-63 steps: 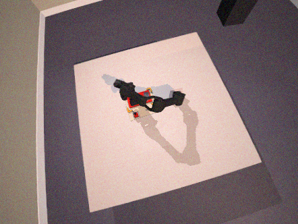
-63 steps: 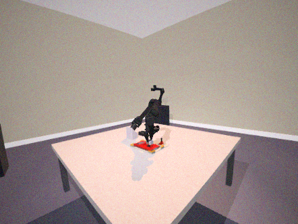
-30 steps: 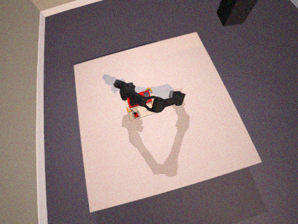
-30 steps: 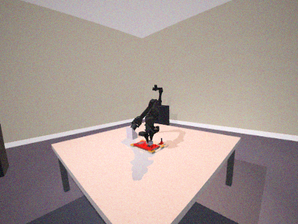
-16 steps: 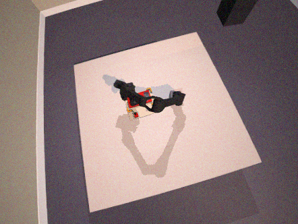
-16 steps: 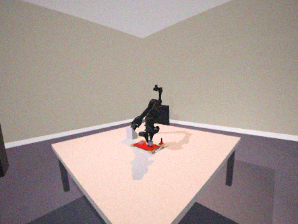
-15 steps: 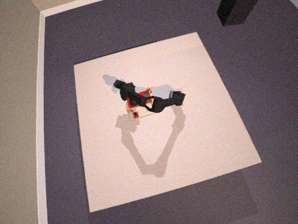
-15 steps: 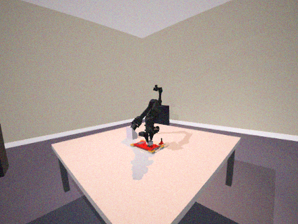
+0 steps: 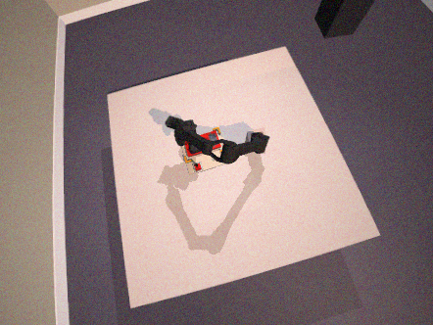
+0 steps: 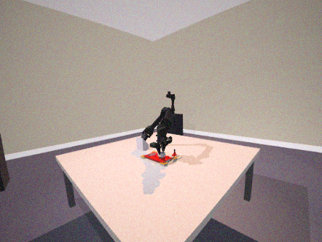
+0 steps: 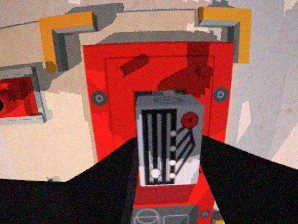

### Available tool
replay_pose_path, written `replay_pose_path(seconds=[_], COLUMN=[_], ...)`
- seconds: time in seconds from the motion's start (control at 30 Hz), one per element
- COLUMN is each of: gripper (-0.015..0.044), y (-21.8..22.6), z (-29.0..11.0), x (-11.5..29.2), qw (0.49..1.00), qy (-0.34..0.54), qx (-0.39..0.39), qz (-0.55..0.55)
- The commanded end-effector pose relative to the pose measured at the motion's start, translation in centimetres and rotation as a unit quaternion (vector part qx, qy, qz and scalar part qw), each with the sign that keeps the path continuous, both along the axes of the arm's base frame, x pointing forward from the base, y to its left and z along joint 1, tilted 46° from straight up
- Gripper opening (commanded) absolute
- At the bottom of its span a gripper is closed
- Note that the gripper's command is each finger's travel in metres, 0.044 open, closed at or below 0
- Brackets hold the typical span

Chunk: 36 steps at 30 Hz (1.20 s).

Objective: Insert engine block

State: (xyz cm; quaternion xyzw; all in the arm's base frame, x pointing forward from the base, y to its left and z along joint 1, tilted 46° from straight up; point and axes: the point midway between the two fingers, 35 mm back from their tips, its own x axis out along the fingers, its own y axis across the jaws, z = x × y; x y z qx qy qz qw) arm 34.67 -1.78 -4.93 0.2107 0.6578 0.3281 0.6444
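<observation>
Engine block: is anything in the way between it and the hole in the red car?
Nothing visible. The gripper holds the engine block right over the red car body, with nothing between them in the wrist view.
</observation>
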Motion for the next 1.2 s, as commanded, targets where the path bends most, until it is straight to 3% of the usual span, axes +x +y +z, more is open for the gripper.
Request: replay_pose_path(seconds=[0.0,1.17], gripper=[0.0158,0.0158], y=[0.09,0.36], z=[-0.06,-0.33], x=[-0.02,-0.06], qw=[1.0,1.0], qy=[0.001,0.002], qx=[0.001,0.001], qz=[-0.002,-0.002])
